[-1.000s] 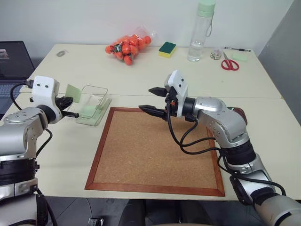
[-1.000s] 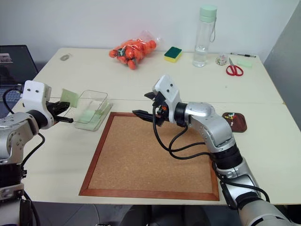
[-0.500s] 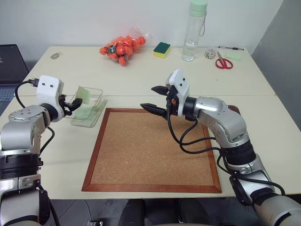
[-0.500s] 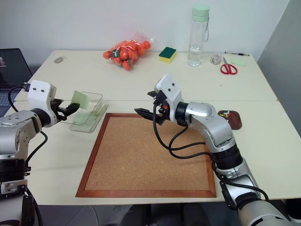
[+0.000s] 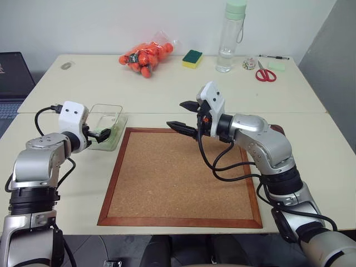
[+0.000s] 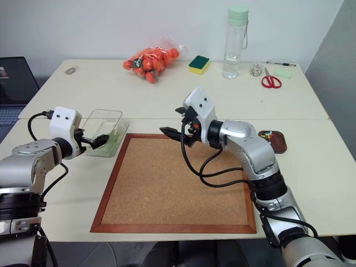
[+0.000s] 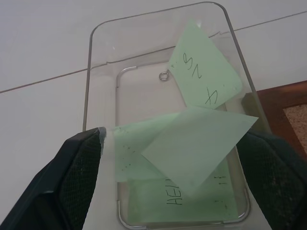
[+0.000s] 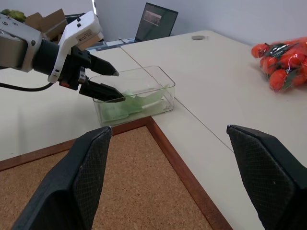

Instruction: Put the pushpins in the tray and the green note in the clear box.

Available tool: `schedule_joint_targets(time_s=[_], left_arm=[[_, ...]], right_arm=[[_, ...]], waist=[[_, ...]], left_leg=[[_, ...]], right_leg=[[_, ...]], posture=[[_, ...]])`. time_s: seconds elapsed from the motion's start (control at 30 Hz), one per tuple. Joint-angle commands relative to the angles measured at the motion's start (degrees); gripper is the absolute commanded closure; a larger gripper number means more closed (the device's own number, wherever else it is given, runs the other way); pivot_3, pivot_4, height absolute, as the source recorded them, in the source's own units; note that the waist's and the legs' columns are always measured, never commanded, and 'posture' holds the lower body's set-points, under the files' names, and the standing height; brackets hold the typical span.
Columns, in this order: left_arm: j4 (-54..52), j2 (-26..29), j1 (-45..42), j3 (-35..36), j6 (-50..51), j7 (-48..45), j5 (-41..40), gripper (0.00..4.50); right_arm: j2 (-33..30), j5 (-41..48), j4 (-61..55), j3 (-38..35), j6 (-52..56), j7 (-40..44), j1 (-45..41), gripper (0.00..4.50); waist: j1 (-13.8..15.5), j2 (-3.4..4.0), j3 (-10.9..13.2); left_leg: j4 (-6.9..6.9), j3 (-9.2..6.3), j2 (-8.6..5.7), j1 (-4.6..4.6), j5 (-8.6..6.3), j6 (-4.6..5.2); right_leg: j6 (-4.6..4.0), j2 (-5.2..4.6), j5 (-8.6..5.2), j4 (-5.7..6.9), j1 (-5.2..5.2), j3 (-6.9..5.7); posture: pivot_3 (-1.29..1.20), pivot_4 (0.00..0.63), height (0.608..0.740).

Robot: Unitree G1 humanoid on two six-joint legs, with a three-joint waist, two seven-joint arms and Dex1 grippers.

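Notes of pale green paper (image 7: 201,139) lie in the clear box (image 6: 105,118) under my spread left pincer (image 7: 168,177), pushpins (image 6: 269,134) sit in the tray (image 6: 276,146) at three o'clock, and my right pincer (image 6: 177,121) gapes empty.

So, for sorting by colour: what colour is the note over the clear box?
Pale green note, with dark handwriting on the others; clearest in the left wrist view.

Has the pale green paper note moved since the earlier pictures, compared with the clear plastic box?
Yes. The pale green paper note went down from above the left rim of the clear plastic box into it, between the left gripper's open jaws.
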Motion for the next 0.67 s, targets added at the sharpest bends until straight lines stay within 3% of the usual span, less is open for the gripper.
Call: schedule_joint_targets(time_s=[0.03, 0.17, 0.33, 0.5, 0.67], left_arm=[[-3.4, 0.6, -2.1, 3.7, -1.2, 3.5, 1.2, 0.04], [-9.5, -0.6, -1.6, 6.7, -3.5, 5.9, 0.5, 0.04], [-23.5, -3.0, 1.7, 10.9, 2.5, 0.5, -9.8, 0.04], [-40.9, -5.0, 15.3, 11.9, 6.9, -6.6, -22.3, 0.04], [-47.4, -7.9, 25.8, 8.4, 3.3, -7.6, -23.4, 0.04]], right_arm=[[0.3, 1.3, -3.3, -1.6, -0.1, 0.1, -0.2, 0.46], [0.0, 2.3, -4.4, -2.4, 0.6, 0.2, 0.4, 0.46], [-4.6, 6.6, -10.3, -6.0, 0.6, 4.6, 4.9, 0.46], [-18.1, 3.4, -14.3, -7.5, -9.6, 14.0, 17.5, 0.46], [-21.5, 2.7, -14.8, -9.5, -15.1, 14.9, 25.6, 0.46]], waist=[[0.0, 0.0, 0.0], [0.0, -0.01, 0.0], [0.4, -0.01, 0.0], [0.5, -0.02, 0.0], [0.2, -0.05, 0.0]], left_leg=[[0.0, 0.0, 0.0, 0.0, 0.0, 0.0], [0.01, -0.04, 0.03, -0.01, 0.0, 0.0], [0.05, -0.01, -0.03, -0.05, 0.0, 0.0], [0.05, 0.05, -0.14, -0.05, -0.02, 0.01], [0.02, 0.24, 0.08, 0.16, -0.02, 0.03]], right_leg=[[0.0, 0.0, 0.0, 0.0, 0.0, 0.0], [0.0, -0.02, 0.0, 0.0, 0.0, 0.0], [0.0, -0.07, 0.0, -0.02, 0.03, 0.01], [0.0, -0.12, 0.0, -0.2, 0.12, 0.1], [0.0, -0.03, -0.01, -0.16, 0.22, 0.18]], posture=[[0.0, 0.15, 0.74], [0.0, 0.15, 0.74], [0.0, 0.15, 0.74], [0.0, 0.15, 0.74], [0.0, 0.15, 0.74]])
